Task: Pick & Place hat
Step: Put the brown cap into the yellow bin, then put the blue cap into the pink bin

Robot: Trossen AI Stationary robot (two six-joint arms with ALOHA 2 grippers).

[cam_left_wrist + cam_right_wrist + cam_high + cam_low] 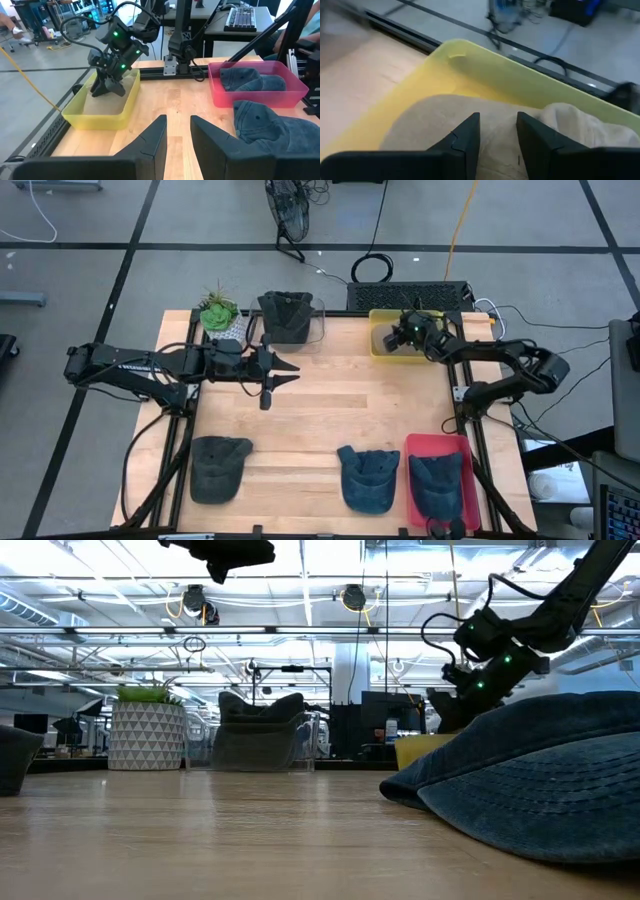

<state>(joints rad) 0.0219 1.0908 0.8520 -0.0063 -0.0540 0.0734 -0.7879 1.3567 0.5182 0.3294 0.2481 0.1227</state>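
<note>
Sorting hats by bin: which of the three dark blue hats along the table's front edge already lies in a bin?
The rightmost blue hat: it lies inside the red bin. The other two lie on bare wood.

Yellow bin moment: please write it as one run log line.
right pincer: in yellow bin, on beige hat | left pincer: waiting mid-table

My rig sits in a robotics lab
I see ceiling trusses (300, 632), floor cables (470, 220), a keyboard (242, 17)

Beige hat (470, 120) crumpled in the yellow bin (378, 346) at the table's far right edge.
</note>
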